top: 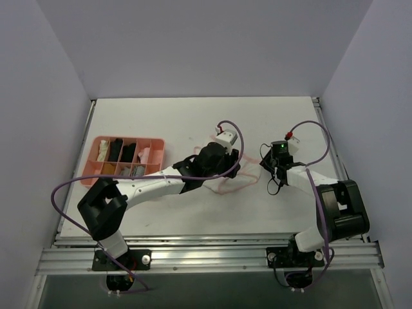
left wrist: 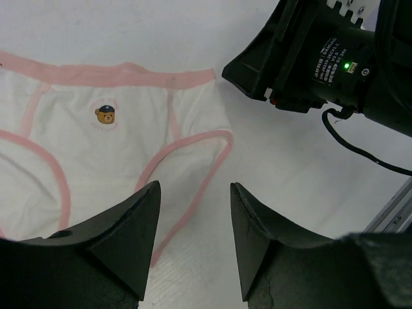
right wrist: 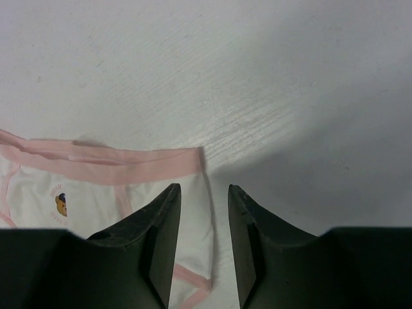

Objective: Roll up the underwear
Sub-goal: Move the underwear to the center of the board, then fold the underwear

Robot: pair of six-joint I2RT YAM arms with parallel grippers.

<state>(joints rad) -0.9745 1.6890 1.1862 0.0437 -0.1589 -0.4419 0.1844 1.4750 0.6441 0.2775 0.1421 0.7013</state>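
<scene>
White cotton with pink trim is being shown spread flat: the underwear (left wrist: 109, 148) is being left unrolled on the table (top: 193, 122), well to the right of the tray (top: 129, 138). Its waistband (left wrist: 129, 75) is being kept straight and a small bear print (left wrist: 105, 114) is facing up. The garment is probably being kept flat so that a tidy roll can be started from one edge.

The left gripper (left wrist: 194, 188) is being held over the leg opening on the side farther from the tray. Its fingers are being kept moderately apart with nothing between them, probably so that the hem can be pinched. The right gripper (right wrist: 203, 188) is being held farther still from the tray, over the waistband's outer corner. Its fingers are being kept at a narrow gap and are gripping nothing, seemingly so that this corner can be pinned or lifted.

Rolling is judged as not yet begun. In the tray's compartments, other rolled garments (top: 122, 151) are being stored.
</scene>
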